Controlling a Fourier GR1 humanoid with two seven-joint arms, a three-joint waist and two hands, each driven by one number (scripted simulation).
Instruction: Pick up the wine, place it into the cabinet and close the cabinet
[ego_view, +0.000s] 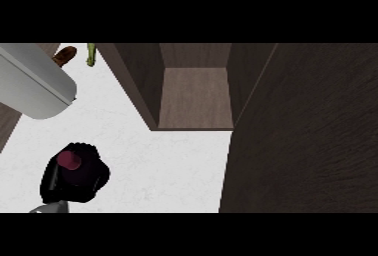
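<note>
The wine bottle shows only as a dark red cap (70, 159) among black fingers at the lower left of the head view. My left hand (77, 181) is curled round it above the white counter (162, 165), and the bottle's body is hidden by the hand. A bit of grey forearm shows at the lower edge. The dark wood cabinet (193, 95) stands open at the top centre, its inner shelf bare. Its open door (310, 140) fills the right side of the view. My right hand is not visible.
A large pale grey rounded object (33, 85) lies at the upper left. Behind it sit a brown item (65, 55) and a green item (91, 54). The cabinet's left wall (136, 85) stands between them and the opening.
</note>
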